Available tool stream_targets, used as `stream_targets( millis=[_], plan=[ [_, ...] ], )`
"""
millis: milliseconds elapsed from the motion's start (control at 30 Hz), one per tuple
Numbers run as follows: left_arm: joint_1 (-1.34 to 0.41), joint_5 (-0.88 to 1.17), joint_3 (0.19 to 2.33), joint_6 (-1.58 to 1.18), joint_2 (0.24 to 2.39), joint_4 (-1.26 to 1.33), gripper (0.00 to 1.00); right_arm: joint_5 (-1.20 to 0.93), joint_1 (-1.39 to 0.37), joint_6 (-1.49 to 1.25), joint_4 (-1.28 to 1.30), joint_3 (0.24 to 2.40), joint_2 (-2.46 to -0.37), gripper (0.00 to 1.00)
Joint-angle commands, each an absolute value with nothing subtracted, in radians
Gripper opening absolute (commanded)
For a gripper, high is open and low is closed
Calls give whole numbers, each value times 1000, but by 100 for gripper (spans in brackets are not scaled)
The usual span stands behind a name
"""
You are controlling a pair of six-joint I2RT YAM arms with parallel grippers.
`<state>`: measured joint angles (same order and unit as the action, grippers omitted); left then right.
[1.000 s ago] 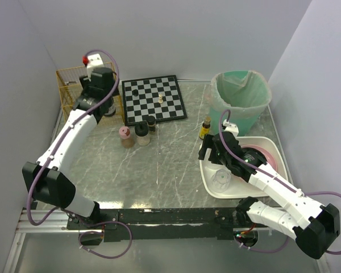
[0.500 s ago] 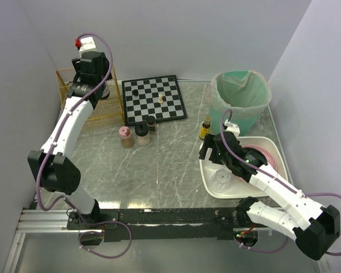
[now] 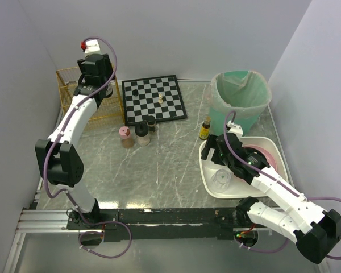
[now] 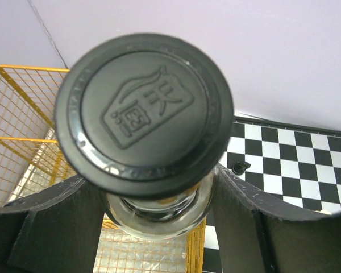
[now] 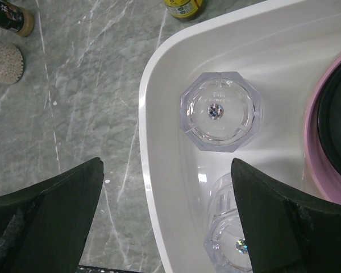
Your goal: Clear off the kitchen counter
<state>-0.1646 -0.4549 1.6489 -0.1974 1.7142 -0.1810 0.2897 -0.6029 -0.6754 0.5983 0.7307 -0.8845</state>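
L gripper (image 4: pixel 153 227) clamped on black-capped glass jar (image 4: pixel 142 108), held above yellow wire basket (image 4: pixel 23 142) at far-left corner of kitchen counter (image 3: pixel 159 165). R gripper (image 5: pixel 165 216) spread wide, gripping nothing, over white tray (image 5: pixel 149 170) w/ two clear tumblers (image 5: pixel 220 111), counter's near-right

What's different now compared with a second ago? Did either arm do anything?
The left gripper shifted a little at the same height above the yellow wire basket. It is now shut on a black-lidded jar; it already held the jar earlier. The right gripper, open over the white tray, barely moved. The chessboard and the bottles on the kitchen counter stayed put.
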Motion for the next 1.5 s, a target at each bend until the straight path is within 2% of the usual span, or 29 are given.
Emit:
stream_targets(
  millis=[0, 433, 1033, 1233, 1467],
  plan=[
    [-150, -423, 1643, -187, 1675, 20, 1, 304, -595, -684, 591, 730, -876, 100],
    [-149, -338, 1606, -216, 1758, 20, 1, 304, -589, -683, 597, 726, -874, 100],
    [-149, -337, 1525, -238, 1828, 31, 1, 295, -577, -678, 598, 721, -868, 100],
    [-149, -345, 1502, -242, 1833, 35, 18, 296, -575, -678, 603, 718, -864, 99],
    [-149, -359, 1480, -241, 1838, 31, 30, 285, -574, -676, 603, 723, -870, 99]
  ],
)
